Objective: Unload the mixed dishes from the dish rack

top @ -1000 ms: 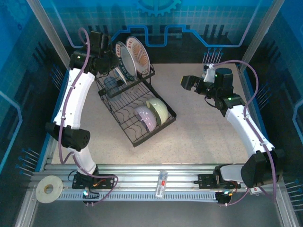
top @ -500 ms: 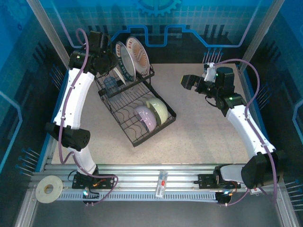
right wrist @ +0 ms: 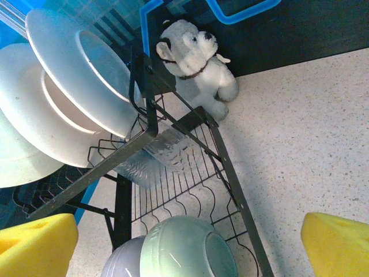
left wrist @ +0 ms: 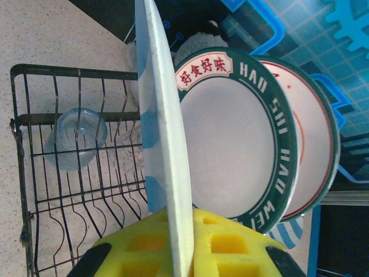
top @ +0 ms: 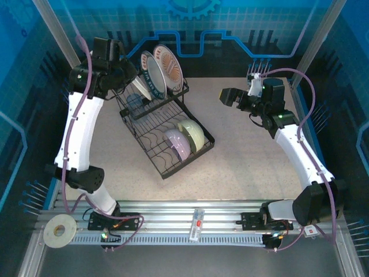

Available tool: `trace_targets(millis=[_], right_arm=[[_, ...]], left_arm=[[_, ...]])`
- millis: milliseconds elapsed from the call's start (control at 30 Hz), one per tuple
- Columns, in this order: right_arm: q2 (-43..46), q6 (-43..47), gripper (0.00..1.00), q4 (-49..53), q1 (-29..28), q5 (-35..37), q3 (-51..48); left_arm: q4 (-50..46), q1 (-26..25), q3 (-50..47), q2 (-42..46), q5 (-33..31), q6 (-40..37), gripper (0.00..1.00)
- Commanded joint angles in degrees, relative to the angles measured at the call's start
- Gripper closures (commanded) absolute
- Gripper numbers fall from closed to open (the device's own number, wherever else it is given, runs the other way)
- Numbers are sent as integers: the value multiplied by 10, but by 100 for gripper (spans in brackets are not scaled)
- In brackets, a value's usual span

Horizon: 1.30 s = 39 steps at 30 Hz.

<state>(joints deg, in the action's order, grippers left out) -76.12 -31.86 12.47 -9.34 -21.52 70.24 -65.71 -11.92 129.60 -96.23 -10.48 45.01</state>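
With its yellow pads (left wrist: 230, 242) pressed on either face, the left gripper (left wrist: 180, 236) pinches a blue-and-white striped plate (left wrist: 161, 127) by its 6 o'clock rim. The plate stands upright and edge-on, judged so that it lifts without scraping its neighbours. Whether it has left its slot cannot be told. At its 3 o'clock stand a green-rimmed plate (left wrist: 230, 133) and an orange-rimmed plate (left wrist: 314, 156). A clear tumbler (left wrist: 75, 138) sits at 9 o'clock beneath the raised tier. The right gripper (top: 226, 97), pads spread and holding nothing, hovers at 3 o'clock of the dish rack (top: 190, 157), apparently waiting. The green bowl (top: 193, 134) and lavender bowl (top: 176, 143) occupy the rack's 5 o'clock end.
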Motion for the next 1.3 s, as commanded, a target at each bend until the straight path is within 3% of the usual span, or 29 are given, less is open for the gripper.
trace_targets(millis=[0, 267, 467, 733, 867, 1100, 1267], right_arm=[[-2, 10, 0, 10, -1, -5, 23], [-5, 1, 0, 31, 10, 9, 45], [-13, -42, 0, 48, 33, 5, 67], [-14, -103, 0, 80, 87, 3, 94], [-10, -145, 0, 94, 117, 3, 97], [20, -207, 0, 98, 166, 17, 80], [43, -245, 0, 105, 215, 17, 65]], left_arm=[[20, 9, 11, 29, -3, 0, 100], [81, 3, -28, 81, 9, -52, 100], [189, -38, -68, 129, -11, -162, 100], [339, -165, -92, 139, -56, -420, 100], [401, -236, -95, 122, -48, -544, 100], [447, -345, -100, 60, -25, -740, 100], [490, -401, -146, 10, -52, -887, 100]])
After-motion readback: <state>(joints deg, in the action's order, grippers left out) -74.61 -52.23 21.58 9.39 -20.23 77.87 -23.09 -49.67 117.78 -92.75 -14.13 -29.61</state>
